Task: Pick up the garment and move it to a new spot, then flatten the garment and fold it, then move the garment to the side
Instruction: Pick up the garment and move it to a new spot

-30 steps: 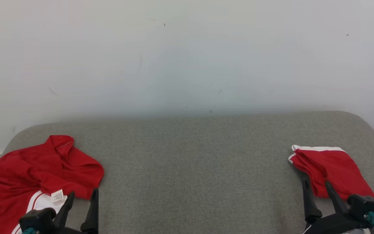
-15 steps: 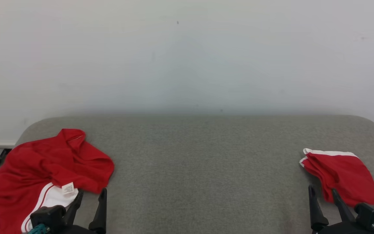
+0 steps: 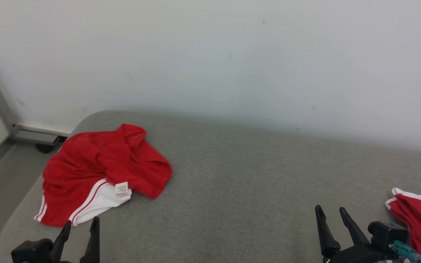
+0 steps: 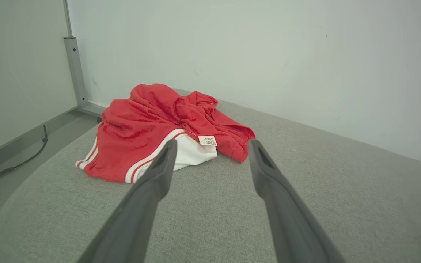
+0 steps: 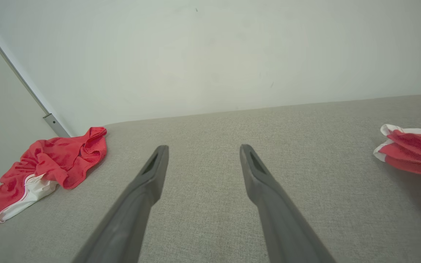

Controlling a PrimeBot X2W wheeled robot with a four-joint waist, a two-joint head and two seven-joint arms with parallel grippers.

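Two garments (image 3: 97, 164) (image 3: 420, 215), apparently; two end effectors (image 3: 81, 221) (image 3: 329, 208).

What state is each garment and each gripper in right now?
Crumpled red garment: bunched up, unfolded, white label showing, not held.
Folded red garment: folded, lying flat, not held.
Left gripper: open, empty, just short of the crumpled red garment.
Right gripper: open, empty.

To my left, the crumpled red fabric garment (image 3: 101, 164) with white side stripes lies bunched on the grey bench (image 3: 232, 190), its label (image 3: 121, 187) showing.
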